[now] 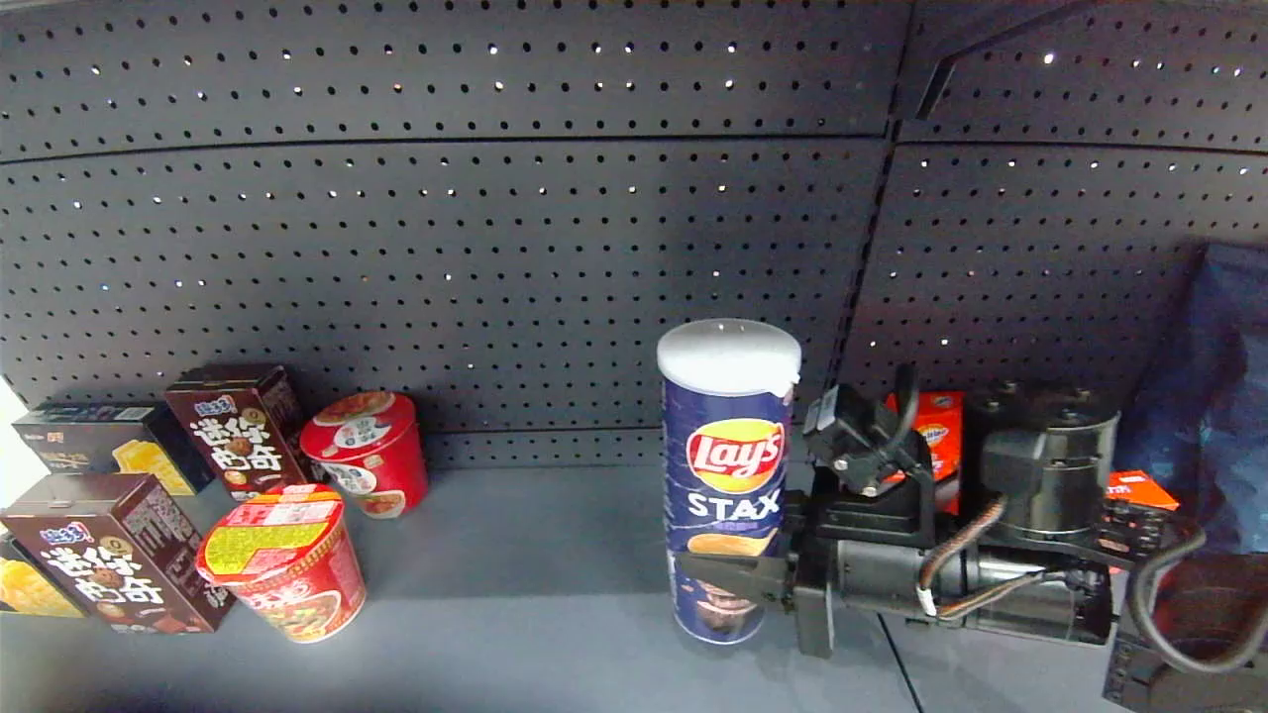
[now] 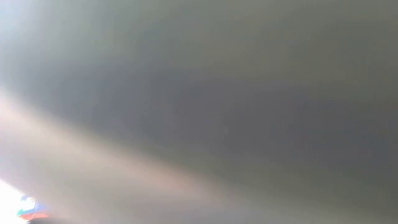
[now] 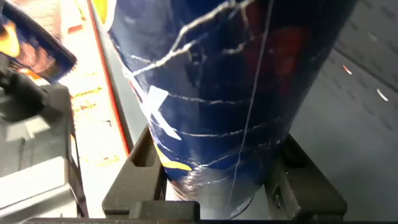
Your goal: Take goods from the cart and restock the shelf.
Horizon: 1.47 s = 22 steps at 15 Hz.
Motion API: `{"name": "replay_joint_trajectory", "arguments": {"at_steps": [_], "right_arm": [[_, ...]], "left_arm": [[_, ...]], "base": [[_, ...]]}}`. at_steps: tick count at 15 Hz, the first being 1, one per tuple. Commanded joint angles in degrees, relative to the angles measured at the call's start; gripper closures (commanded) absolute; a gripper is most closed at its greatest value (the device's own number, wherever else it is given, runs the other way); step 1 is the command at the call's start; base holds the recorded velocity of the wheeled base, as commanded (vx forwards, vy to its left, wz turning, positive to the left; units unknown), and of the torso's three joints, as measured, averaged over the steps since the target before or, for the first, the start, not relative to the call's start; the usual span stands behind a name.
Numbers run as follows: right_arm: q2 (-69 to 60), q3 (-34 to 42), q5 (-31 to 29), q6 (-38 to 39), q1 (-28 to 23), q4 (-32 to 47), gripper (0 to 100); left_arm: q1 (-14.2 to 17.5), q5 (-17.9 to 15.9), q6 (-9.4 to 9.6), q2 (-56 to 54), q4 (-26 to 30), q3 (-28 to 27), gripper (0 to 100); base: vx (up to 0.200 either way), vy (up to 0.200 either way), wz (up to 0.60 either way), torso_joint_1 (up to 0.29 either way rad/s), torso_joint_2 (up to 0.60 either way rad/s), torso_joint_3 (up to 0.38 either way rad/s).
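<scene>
A tall dark-blue chips can point(image 1: 728, 465) with a white lid is held upright above the grey shelf point(image 1: 525, 584), near the middle. My right gripper point(image 1: 731, 582) comes in from the right and is shut on the can's lower part, one finger point(image 1: 738, 576) crossing its front. In the right wrist view the can point(image 3: 224, 81) sits between the two dark fingers point(image 3: 140, 171), with my right gripper point(image 3: 217, 183) closed around its base.
On the shelf's left stand two red cup noodles point(image 1: 367, 451) point(image 1: 287, 569) and several dark brown boxes point(image 1: 233, 426). An orange box point(image 1: 936, 426) sits behind the right arm, and a blue bag point(image 1: 1218, 396) stands at the far right. A perforated back wall point(image 1: 495, 248) closes the shelf.
</scene>
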Motion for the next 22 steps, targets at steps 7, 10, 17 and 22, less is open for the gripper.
{"name": "replay_joint_trajectory", "arguments": {"at_steps": [7,10,17,22], "right_arm": [[-3.28,12.02,-0.34,0.23,-3.08,-9.19,100],[-0.64,13.17,-0.26,0.23,-3.6,-13.58,100],[3.84,13.69,-0.17,0.23,-3.08,-16.39,100],[4.63,13.78,-0.17,0.14,-1.32,-16.39,100]], "left_arm": [[-0.06,0.07,0.15,-0.02,0.01,0.01,100],[0.03,0.25,-0.03,-0.02,-0.08,0.01,100],[0.03,0.43,-0.03,-0.02,-0.08,0.01,100],[0.03,0.43,-0.03,-0.02,-0.08,0.01,100]], "base": [[0.0,0.0,0.0,0.0,0.0,0.0],[0.0,0.0,0.0,0.0,0.0,0.0],[0.0,0.0,0.0,0.0,0.0,0.0],[0.0,0.0,0.0,0.0,0.0,0.0]]}}
